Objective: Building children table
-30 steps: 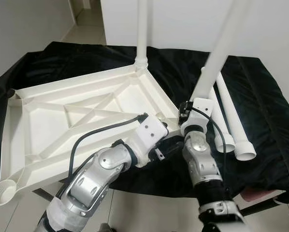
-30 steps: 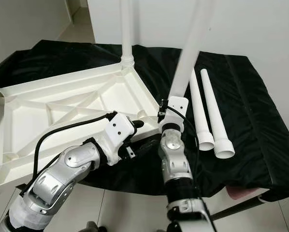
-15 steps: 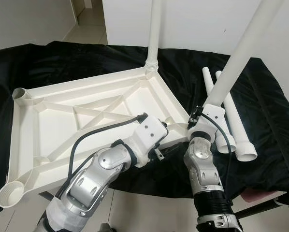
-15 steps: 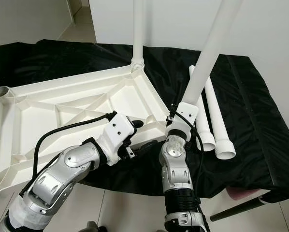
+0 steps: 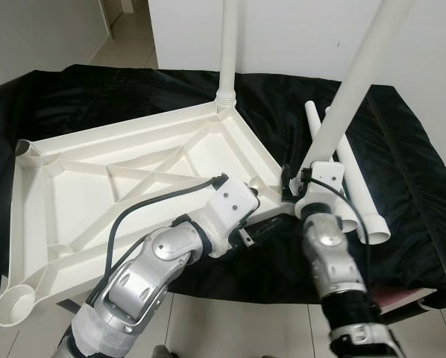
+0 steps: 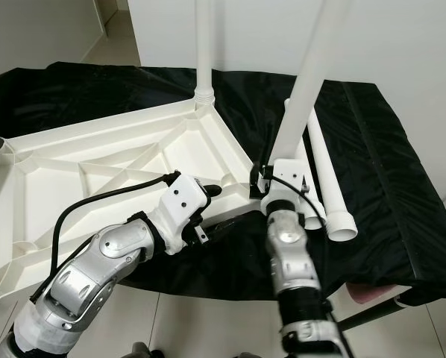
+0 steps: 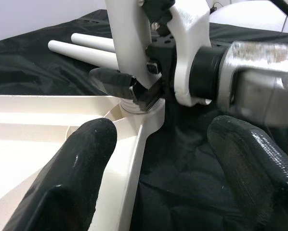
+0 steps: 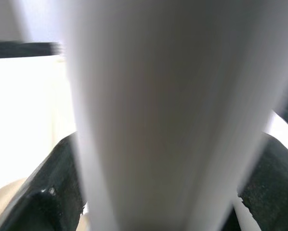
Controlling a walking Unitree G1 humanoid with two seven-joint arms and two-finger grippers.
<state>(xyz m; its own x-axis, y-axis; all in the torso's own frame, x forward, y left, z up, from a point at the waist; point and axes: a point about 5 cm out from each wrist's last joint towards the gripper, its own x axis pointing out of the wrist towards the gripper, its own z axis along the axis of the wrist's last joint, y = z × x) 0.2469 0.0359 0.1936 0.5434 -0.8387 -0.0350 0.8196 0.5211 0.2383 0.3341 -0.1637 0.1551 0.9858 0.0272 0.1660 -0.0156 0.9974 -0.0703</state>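
The white tabletop (image 5: pixel 118 175) lies upside down on a black cloth. One white leg (image 5: pixel 227 60) stands upright in its far corner. My right gripper (image 5: pixel 291 190) is open around a second leg (image 5: pixel 353 74) just above its lower end. That leg leans to the right, and its threaded end (image 7: pixel 134 103) sits in the near right corner socket. In the right wrist view the leg (image 8: pixel 158 96) lies between both fingers (image 8: pixel 52 202). My left gripper (image 7: pixel 173 163) is open, its fingers (image 7: pixel 81 168) on either side of the tabletop's rim (image 7: pixel 139 144) beside that corner.
Two loose white legs (image 5: pixel 361 198) lie side by side on the cloth to the right of my right arm. Open corner sockets show at the near left (image 5: pixel 14 307) and far left (image 5: pixel 27 149). The cloth's front edge hangs over tiled floor (image 5: pixel 230 328).
The whole view has shifted a little. My right forearm has swung to the right, its gripper now open around the leaning leg at the corner. The left arm has kept its place.
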